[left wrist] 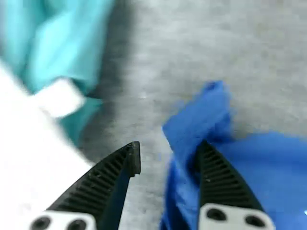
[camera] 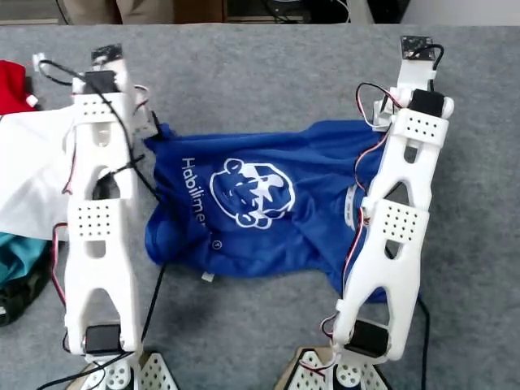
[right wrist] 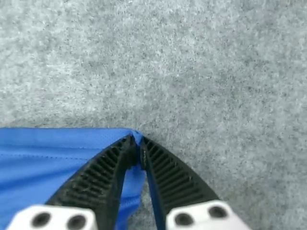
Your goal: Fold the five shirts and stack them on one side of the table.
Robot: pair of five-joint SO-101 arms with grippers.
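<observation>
Left gripper: jaws apart, set down at the far left corner of the blue shirt. A raised peak of the cloth lies in the gap against one finger; nothing is pinched yet.

Right gripper: jaws together, clamped on the far right corner of the blue shirt, right at its hem.

Blue shirt: mid-table between the two arms, print side up, unfolded. Its left side is bunched, its near hem is rumpled, and its far edge sags between the two grippers.

Other shirts: white, teal and red, all loose at the left edge. The white shirt touches the left arm, and none of them looks folded.

Step in hand (judged): taking hold of both far corners of the first shirt, for spreading or a first fold. The task is barely begun.

Next move (judged): the left jaws should close on the cloth peak, taking one layer if possible. Both grippers should then lift evenly, so the far edge draws taut rather than twisting.

Room: bare table lies beyond the shirt and on the right. The left is crowded by the pile, with the white shirt close beside the left jaws, so a stray grab is a risk. The right side looks free for a stack.
</observation>
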